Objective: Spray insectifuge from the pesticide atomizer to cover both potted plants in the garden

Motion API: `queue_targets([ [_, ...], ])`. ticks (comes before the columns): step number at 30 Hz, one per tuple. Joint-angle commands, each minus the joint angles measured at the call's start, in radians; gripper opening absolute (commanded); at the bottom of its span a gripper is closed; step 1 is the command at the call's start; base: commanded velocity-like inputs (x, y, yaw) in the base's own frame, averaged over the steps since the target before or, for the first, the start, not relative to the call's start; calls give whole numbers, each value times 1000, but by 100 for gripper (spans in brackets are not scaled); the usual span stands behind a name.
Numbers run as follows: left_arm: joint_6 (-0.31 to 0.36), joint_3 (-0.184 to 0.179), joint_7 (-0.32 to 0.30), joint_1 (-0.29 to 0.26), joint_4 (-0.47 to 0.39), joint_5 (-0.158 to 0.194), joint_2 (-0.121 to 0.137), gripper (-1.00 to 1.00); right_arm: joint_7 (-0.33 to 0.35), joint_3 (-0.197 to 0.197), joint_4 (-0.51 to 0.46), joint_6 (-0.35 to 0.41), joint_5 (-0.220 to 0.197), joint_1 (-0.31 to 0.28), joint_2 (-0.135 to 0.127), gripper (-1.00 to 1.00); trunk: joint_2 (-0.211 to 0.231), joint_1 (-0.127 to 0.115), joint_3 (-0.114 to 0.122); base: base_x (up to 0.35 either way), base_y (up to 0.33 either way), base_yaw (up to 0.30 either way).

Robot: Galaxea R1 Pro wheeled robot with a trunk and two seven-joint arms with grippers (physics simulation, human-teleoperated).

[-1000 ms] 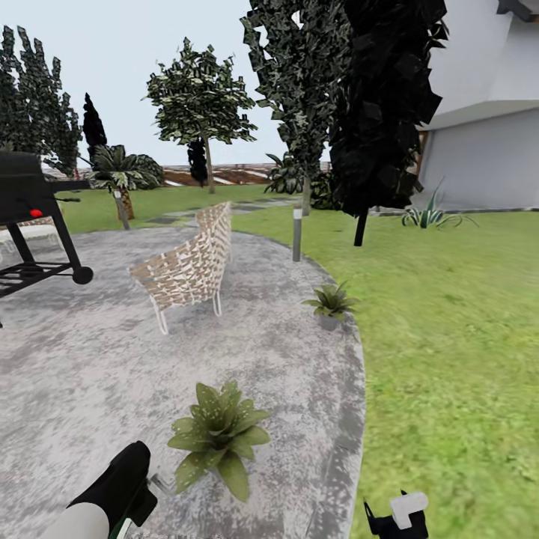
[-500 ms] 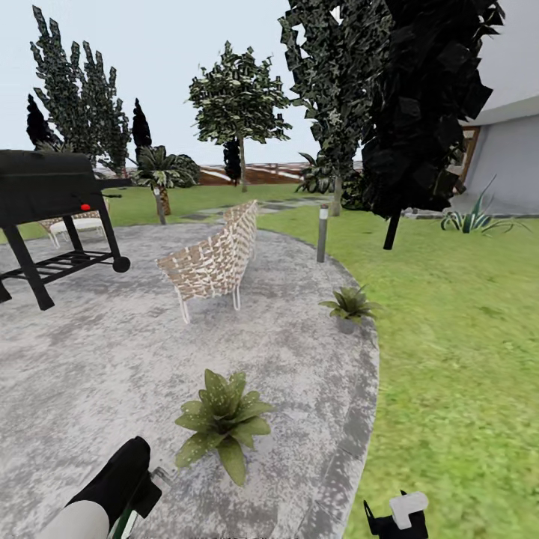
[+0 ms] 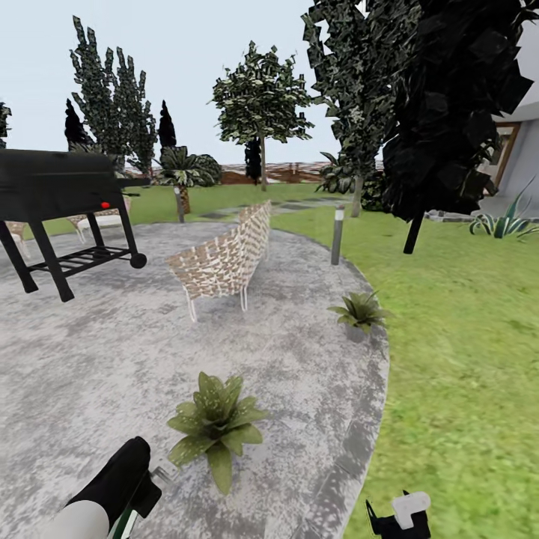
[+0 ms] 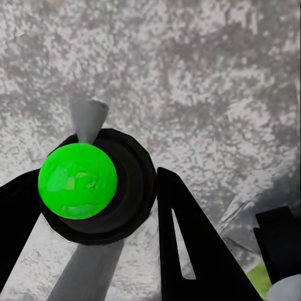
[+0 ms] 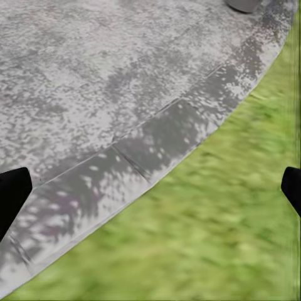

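- Since the earlier pictures the whole head view has slid: the grill [image 3: 64, 195], the wicker chair [image 3: 224, 262] and the farther potted plant sit further right in the picture; that is your camera turning, not the things moving; both arms sit where they did in the picture.
- You have the pesticide atomizer [image 4: 94, 188] in your left gripper [image 4: 94, 251]; the dark fingers [image 4: 188, 244] stand either side of the bottle and pinch it; its grey nozzle points out over the stone patio [image 3: 90, 359].
- The nearer potted plant [image 3: 215, 423] lies just ahead of that gripper, slightly to its right; the further one [image 3: 361, 311] sits well beyond, at the patio's edge.
- The step in hand looks like lining up on the nearer plant; next you would need the nozzle aimed at its leaves, then spray.
- Your right gripper [image 5: 150, 182] hangs spread wide and empty over the patio rim and the lawn [image 5: 207, 232].
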Motion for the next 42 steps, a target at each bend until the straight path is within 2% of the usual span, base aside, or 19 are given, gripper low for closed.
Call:
queue_targets([
  [1, 1, 3, -10, 0, -2, -11, -1, -100, -6, 3, 1, -2, 7, -1, 0, 100, 0, 0, -1, 179, -245, 1],
  [5, 1, 1, -7, 0, -2, -13, 0, -100, -6, 3, 1, -2, 7, -1, 2, 100, 0, 0, -1, 105, -256, 11],
  [9, 1, 0, 38, 0, 0, -10, -1, -100, -6, 4, 1, -2, 7, -1, 5, 100, 0, 0, -1, 4, -273, 211],
  [12, 1, 0, 49, 0, 0, -10, -1, -100, -6, 4, 1, -2, 7, -1, 5, 100, 0, 0, -1, 0, -274, 273],
  [24, 1, 2, 50, 0, 0, -10, -1, -100, -6, 5, 1, -2, 7, -1, 5, 100, 0, 0, -1, 12, -274, 277],
  [42, 2, 0, 50, 0, 1, -11, -1, -100, -4, 5, 1, -2, 7, -1, 5, 100, 0, 0, -1, 146, -269, 266],
])
